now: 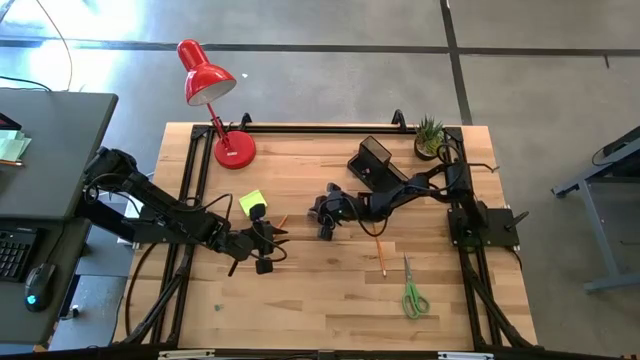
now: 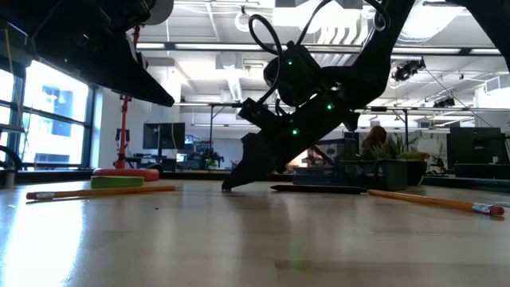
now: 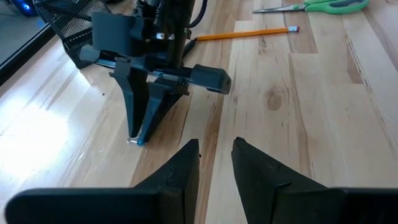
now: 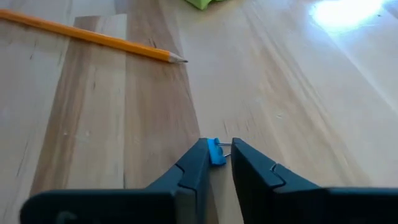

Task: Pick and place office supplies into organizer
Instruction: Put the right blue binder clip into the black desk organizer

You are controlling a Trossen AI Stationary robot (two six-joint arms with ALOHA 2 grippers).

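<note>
I had the red lamp (image 1: 210, 95) at the far left of the desk (image 1: 320, 300), near the back rail. Just in front of it sat the yellow-green sticky-note block (image 1: 251, 202), clear of the rails, with one orange pencil (image 1: 281, 222) lying beside it. My left end effector (image 1: 262, 252) was raised just in front of that block, its fingers (image 3: 180, 171) parted by a narrow gap with nothing between them and bare wood ahead of them.

Moving right, my right end effector (image 1: 325, 228) was tipped down steeply at mid-desk, its tips touching the wood. In its wrist view the fingers (image 4: 194, 163) were nearly together around a small blue clip (image 4: 216, 152); I couldn't tell whether they had it pinched. Open board lay all round that spot.

Right again, a second pencil (image 1: 381, 256) lay with a black pen at its tip, and behind it the black mesh organizer (image 1: 374, 158) stood toward the back rail with the potted plant (image 1: 429, 137) in the far right corner. The green-handled scissors (image 1: 412, 290) lay nearest the front right, just right of the second pencil, with a broad clear strip along the front edge.
</note>
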